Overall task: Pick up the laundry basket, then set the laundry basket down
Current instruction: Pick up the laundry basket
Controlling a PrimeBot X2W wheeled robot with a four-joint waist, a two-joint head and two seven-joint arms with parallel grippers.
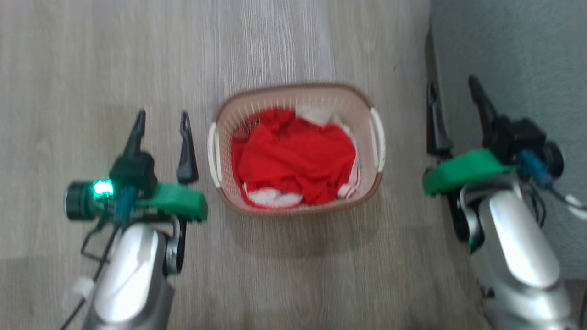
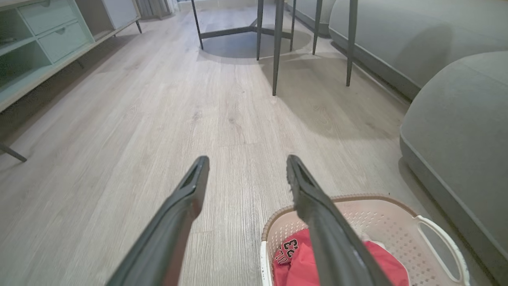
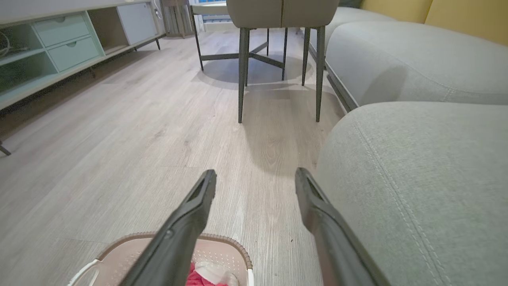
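Basket: on floor, between both arms, holding red clothes; side handles face outward, likely suiting a two-arm lift. Left pincer: fingers apart, empty, just beside basket. Right pincer: fingers apart, empty, by sofa.

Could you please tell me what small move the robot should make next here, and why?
Probably bring both arms inward toward the white side handles. The laundry basket sits on the floor between the left gripper and right gripper, both open, and neither touches it, so closing that gap seems needed before any lift.
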